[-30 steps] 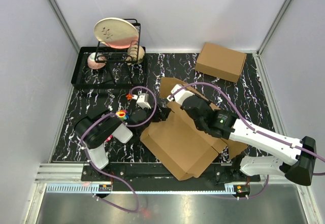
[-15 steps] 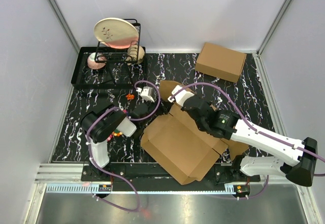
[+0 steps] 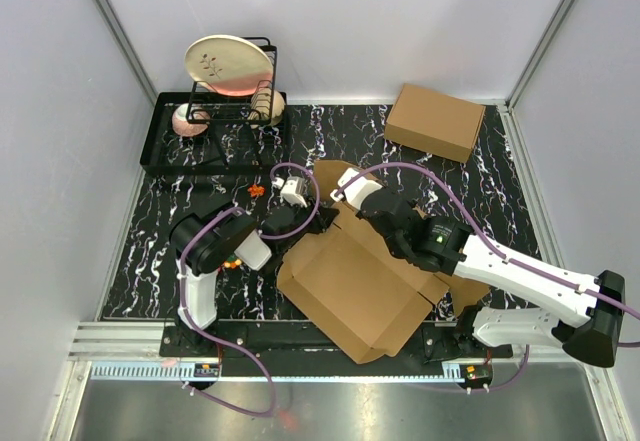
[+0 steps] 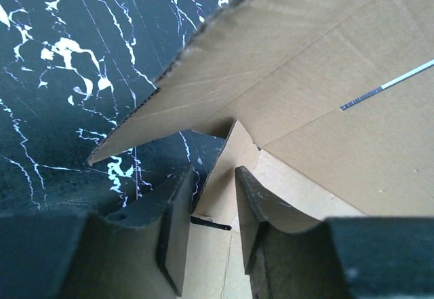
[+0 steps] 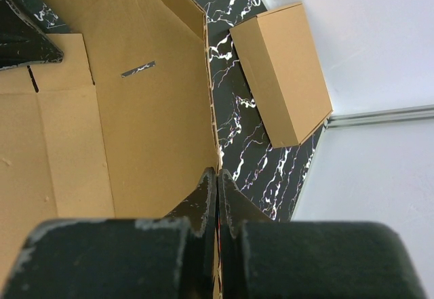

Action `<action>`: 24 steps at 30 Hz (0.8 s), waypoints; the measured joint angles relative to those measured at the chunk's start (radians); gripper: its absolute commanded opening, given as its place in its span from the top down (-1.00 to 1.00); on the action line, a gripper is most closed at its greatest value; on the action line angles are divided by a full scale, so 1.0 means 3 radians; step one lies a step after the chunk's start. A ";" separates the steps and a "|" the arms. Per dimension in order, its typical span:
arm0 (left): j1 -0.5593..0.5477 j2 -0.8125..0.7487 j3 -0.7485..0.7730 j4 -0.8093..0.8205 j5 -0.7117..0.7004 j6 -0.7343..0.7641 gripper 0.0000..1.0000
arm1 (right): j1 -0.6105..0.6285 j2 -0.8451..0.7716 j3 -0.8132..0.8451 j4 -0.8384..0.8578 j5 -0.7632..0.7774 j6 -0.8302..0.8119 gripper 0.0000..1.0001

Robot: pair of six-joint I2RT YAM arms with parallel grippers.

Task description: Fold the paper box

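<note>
The paper box (image 3: 350, 286) lies as a partly folded brown cardboard sheet mid-table, with walls raised at its far side. My right gripper (image 3: 350, 201) is shut on the top edge of a raised wall; in the right wrist view its jaws (image 5: 218, 174) pinch that cardboard edge (image 5: 211, 119). At the box's far-left corner is my left gripper (image 3: 316, 221). In the left wrist view its fingers (image 4: 212, 173) stand a narrow gap apart. They straddle a corner flap (image 4: 230, 150) without visibly pressing it.
A made-up brown cardboard box (image 3: 435, 121) sits at the back right, also in the right wrist view (image 5: 285, 68). A black tray (image 3: 165, 156) with a wire dish rack and a cream plate (image 3: 228, 64) stands at the back left. Small coloured pieces (image 3: 256, 190) lie near the left arm.
My left gripper has moved right and forward to the box's corner flap, and its jaws have narrowed. The right gripper keeps its hold with little movement.
</note>
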 measured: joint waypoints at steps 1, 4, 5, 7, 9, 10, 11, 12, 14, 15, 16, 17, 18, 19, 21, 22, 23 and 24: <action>0.0000 0.0000 -0.0003 0.0001 0.0010 0.0000 0.45 | 0.0000 0.0000 0.0000 0.0000 0.0000 0.0000 1.00; -0.0019 -0.0005 -0.0013 0.0008 0.0036 0.0034 0.55 | 0.0000 0.0001 0.0000 0.0000 -0.0001 0.0000 1.00; -0.0028 -0.0017 -0.0023 0.0010 0.0042 0.0056 0.57 | 0.0000 0.0001 0.0000 0.0001 -0.0004 0.0001 1.00; -0.0072 -0.0061 -0.0047 0.0017 0.0046 0.0117 0.60 | 0.0000 0.0003 0.0000 0.0001 -0.0011 0.0005 1.00; -0.0159 -0.0145 -0.0065 0.0014 0.0036 0.0221 0.64 | 0.0000 0.0005 0.0000 0.0001 -0.0013 0.0014 1.00; -0.0207 -0.0182 -0.0066 0.0018 0.0031 0.0278 0.65 | 0.0000 0.0008 0.0000 0.0000 -0.0013 0.0017 1.00; -0.0275 -0.0233 -0.0066 0.0014 0.0009 0.0359 0.67 | 0.0000 0.0010 0.0000 0.0001 -0.0013 0.0022 1.00; -0.0350 -0.0282 -0.0066 0.0004 -0.0022 0.0449 0.67 | 0.0000 0.0015 0.0000 0.0001 -0.0013 0.0027 1.00; -0.0520 -0.0388 -0.0066 -0.0018 -0.0118 0.0636 0.66 | 0.0000 0.0028 0.0000 0.0000 -0.0014 0.0038 1.00; -0.0613 -0.0432 -0.0066 -0.0036 -0.0172 0.0743 0.67 | 0.0000 0.0034 0.0000 0.0000 -0.0020 0.0043 1.00; -0.0711 -0.0469 -0.0066 -0.0052 -0.0237 0.0853 0.66 | 0.0000 0.0042 0.0000 0.0000 -0.0028 0.0052 1.00; -0.0786 -0.0484 -0.0066 -0.0067 -0.0286 0.0938 0.66 | 0.0000 0.0048 0.0000 -0.0003 -0.0037 0.0062 1.00; -0.0886 -0.0490 -0.0066 -0.0097 -0.0360 0.1053 0.66 | 0.0000 0.0052 0.0000 -0.0005 -0.0041 0.0069 1.00; -0.0910 -0.0490 -0.0066 -0.0132 -0.0422 0.1133 0.67 | 0.0000 0.0055 0.0000 -0.0008 -0.0050 0.0078 1.00; -0.1092 -0.0478 -0.0066 -0.0212 -0.0563 0.1306 0.70 | 0.0000 0.0057 0.0000 -0.0014 -0.0058 0.0098 1.00; -0.1152 -0.0459 -0.0064 -0.0225 -0.0636 0.1380 0.70 | 0.0000 0.0058 0.0000 -0.0014 -0.0058 0.0104 1.00; -0.1214 -0.0423 -0.0057 -0.0235 -0.0717 0.1446 0.70 | 0.0000 0.0058 0.0000 -0.0015 -0.0060 0.0113 1.00; -0.1251 -0.0390 -0.0056 -0.0245 -0.0771 0.1481 0.70 | 0.0000 0.0058 0.0000 -0.0015 -0.0061 0.0118 1.00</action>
